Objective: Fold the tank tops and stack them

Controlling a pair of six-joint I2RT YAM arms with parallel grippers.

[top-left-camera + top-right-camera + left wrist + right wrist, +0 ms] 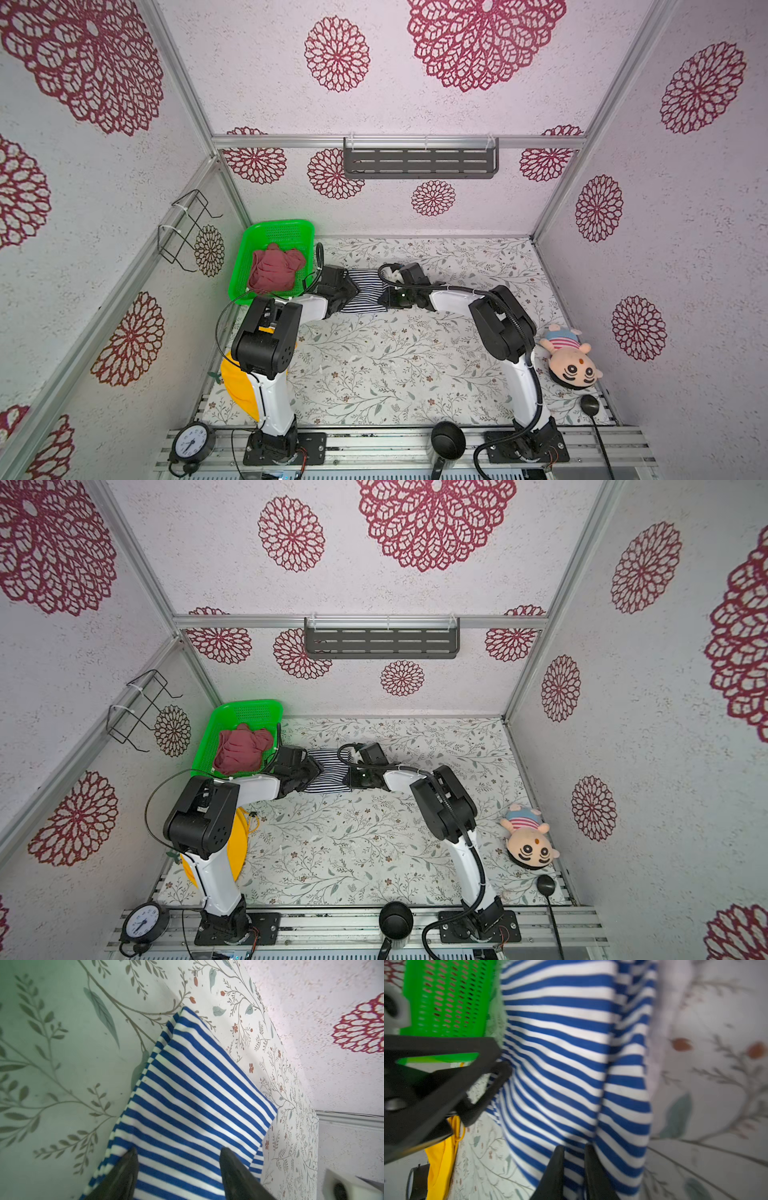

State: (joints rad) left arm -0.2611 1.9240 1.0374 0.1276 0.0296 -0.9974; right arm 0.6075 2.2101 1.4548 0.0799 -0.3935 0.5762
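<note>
Striped top (365, 291) looks part-folded: right claw (574, 1147) slightly open over its edge, left claw (178, 1150) released above it. Rose top (274, 270) crumpled in basket (278, 226) beyond left claw. No stack yet.

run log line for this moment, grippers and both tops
striped top: on table between grippers | left gripper: open over it | right gripper: slightly open over it | red top: crumpled in basket | stack: not started

In a top view, a green basket (286, 226) is sitting at centre left on the floral table cover (374, 374). A yellow hat (237, 384) is lying at lower left. A plush doll (569, 357) is lying at right. A clock (192, 442) is resting at bottom left. A slotted dark shelf (419, 162) is hanging at upper centre.
</note>
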